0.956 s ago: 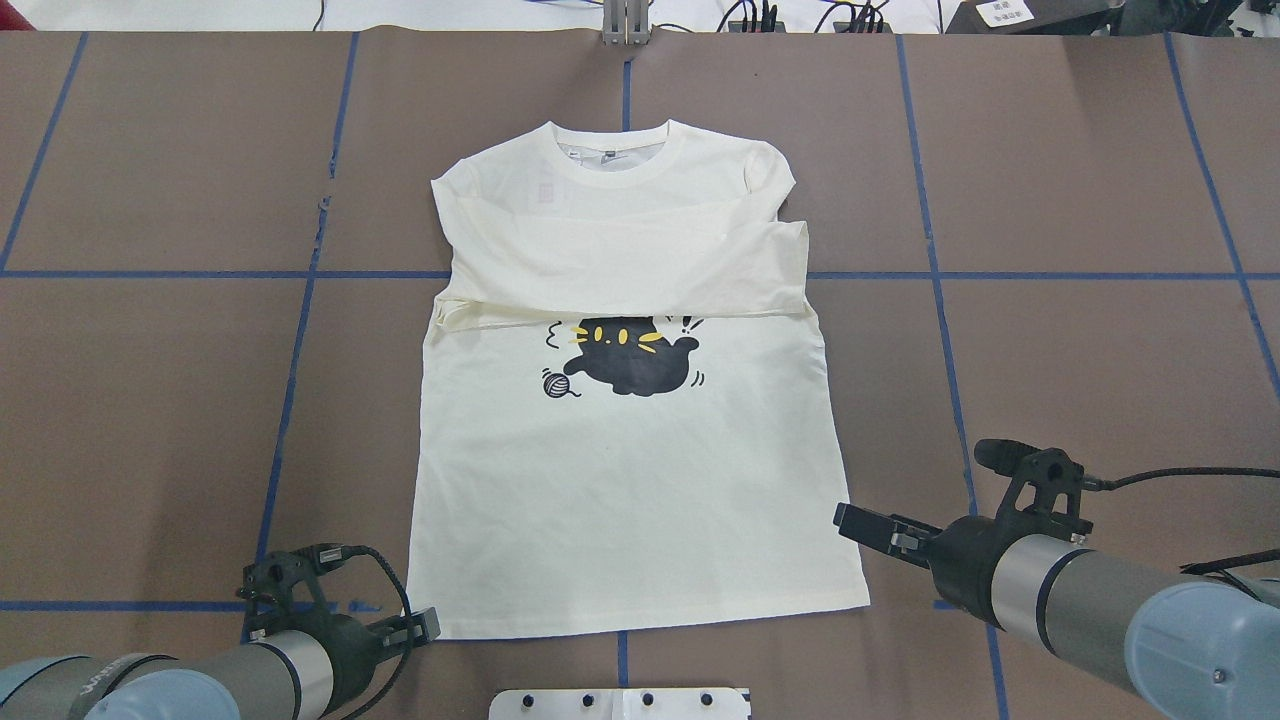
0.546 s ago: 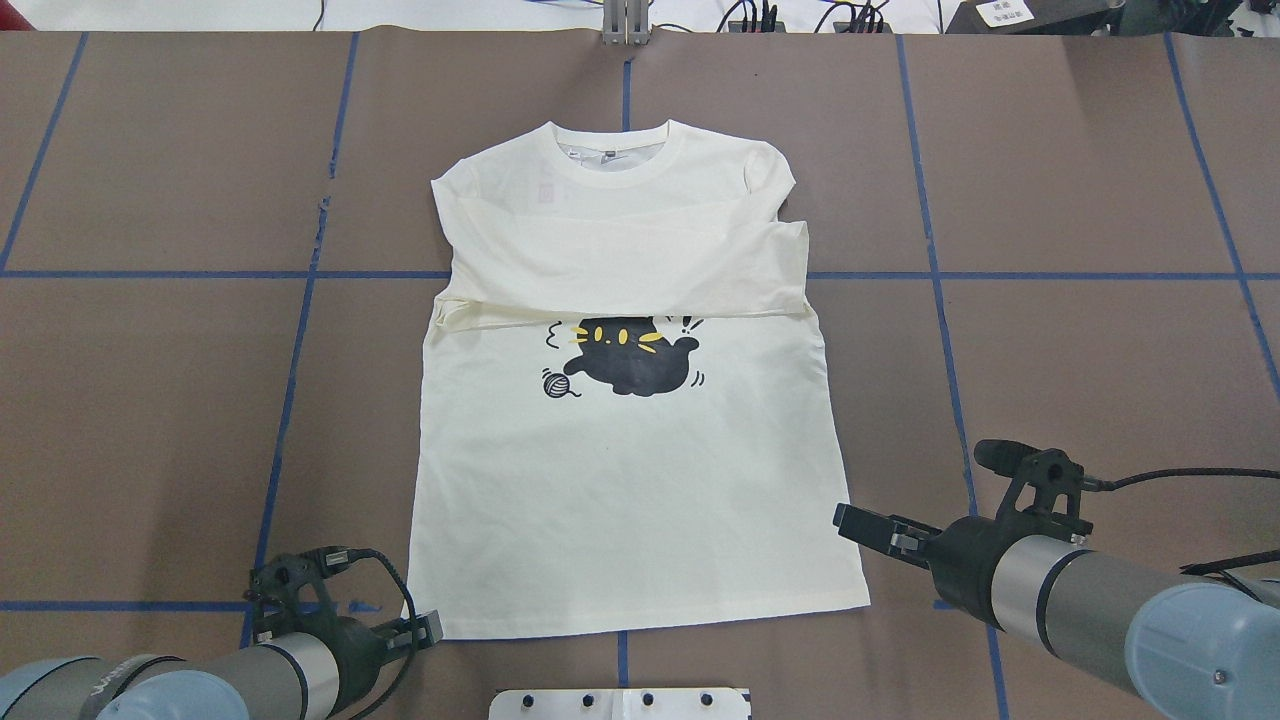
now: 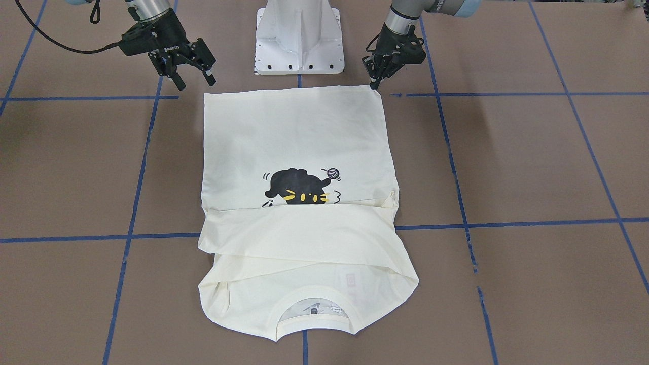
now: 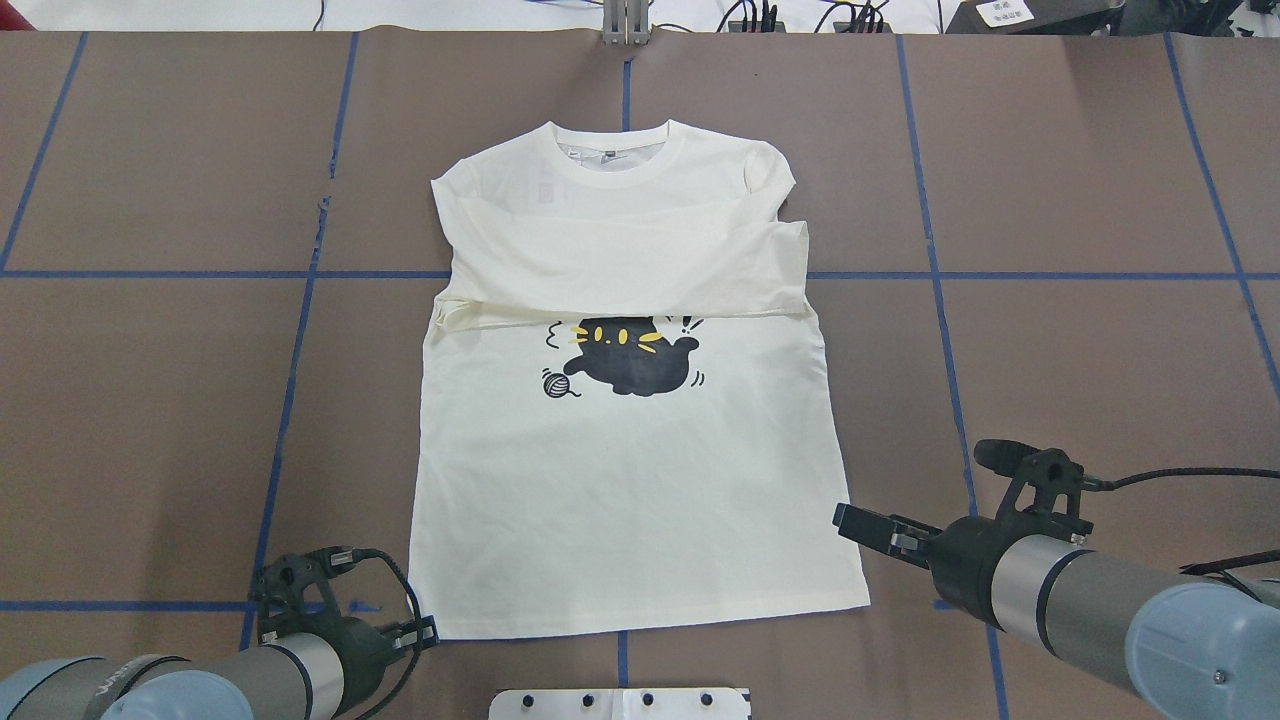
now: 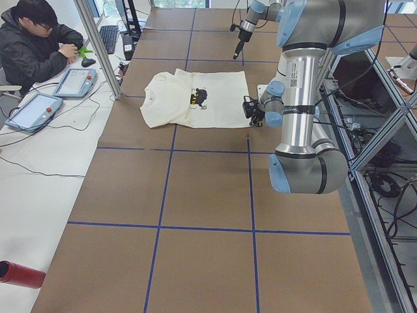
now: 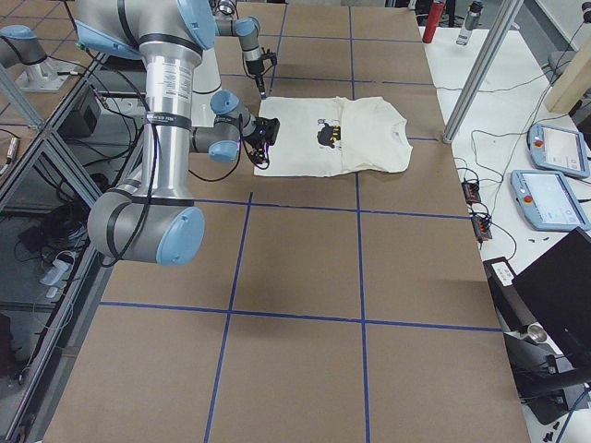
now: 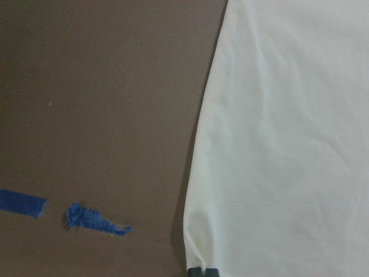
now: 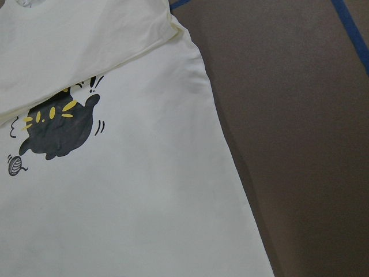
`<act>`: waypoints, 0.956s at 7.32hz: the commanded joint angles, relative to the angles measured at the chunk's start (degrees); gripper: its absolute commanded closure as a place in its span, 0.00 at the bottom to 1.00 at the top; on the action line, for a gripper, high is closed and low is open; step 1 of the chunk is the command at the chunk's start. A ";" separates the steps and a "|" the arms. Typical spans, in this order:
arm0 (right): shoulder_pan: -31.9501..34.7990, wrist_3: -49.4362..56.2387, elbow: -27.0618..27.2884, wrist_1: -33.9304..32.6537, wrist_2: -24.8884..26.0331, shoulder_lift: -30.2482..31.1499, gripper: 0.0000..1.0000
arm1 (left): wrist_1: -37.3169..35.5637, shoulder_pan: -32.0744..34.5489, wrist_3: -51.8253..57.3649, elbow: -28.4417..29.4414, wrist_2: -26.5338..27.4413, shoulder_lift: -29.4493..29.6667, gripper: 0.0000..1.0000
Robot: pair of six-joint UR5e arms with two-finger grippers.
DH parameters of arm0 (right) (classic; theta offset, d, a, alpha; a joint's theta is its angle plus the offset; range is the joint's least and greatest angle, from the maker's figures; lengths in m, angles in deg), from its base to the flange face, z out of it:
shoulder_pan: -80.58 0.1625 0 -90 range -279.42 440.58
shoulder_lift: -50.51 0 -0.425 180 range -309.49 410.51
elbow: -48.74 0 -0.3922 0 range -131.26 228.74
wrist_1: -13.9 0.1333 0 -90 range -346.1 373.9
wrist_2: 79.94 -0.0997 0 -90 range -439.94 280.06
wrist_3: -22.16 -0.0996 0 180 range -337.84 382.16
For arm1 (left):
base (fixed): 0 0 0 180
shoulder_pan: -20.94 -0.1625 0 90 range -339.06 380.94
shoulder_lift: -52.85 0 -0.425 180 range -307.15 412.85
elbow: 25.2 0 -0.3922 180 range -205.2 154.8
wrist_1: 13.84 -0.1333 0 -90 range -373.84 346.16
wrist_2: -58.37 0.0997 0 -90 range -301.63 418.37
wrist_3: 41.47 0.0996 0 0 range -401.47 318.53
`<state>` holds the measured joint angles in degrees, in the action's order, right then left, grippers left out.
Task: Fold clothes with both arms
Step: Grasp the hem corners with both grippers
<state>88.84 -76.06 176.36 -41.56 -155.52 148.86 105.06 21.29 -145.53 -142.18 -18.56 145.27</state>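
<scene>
The left gripper [image 3: 375, 83] is closed on a hem corner of the shirt [image 3: 299, 132]. The right gripper [image 3: 193, 78] hangs open by the other corner above the table [image 3: 507, 152].

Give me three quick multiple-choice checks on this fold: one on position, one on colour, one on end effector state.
1. The left end effector is at the shirt's:
A) neck
B) hem corner
C) folded sleeve

2. The cat's whiskers are:
A) red
B) blue
C) yellow

3. The right end effector is:
A) open, holding nothing
B) shut on a sleeve
C) shut on the neck

Answers:
1. B, the front-facing view shows its tips together right at the hem's corner.
2. C, yellow strokes stand out on the black cat.
3. A, its fingers are spread apart with nothing between them.
</scene>
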 commanded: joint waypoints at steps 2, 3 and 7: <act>-0.35 -0.04 0.00 -0.09 0.09 0.00 0.02 | -0.07 0.44 0.35 -1.74 0.12 -0.22 1.00; -1.22 -3.09 -0.09 -0.78 0.09 0.17 0.09 | -0.07 0.53 1.65 -2.19 0.12 -0.04 1.00; -7.55 -12.44 -0.09 -9.31 4.74 0.35 0.19 | 0.37 0.79 1.14 -3.25 0.73 0.13 1.00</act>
<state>82.80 -87.55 176.27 -49.42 -151.44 149.20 105.34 21.92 -144.23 -144.95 -18.06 145.38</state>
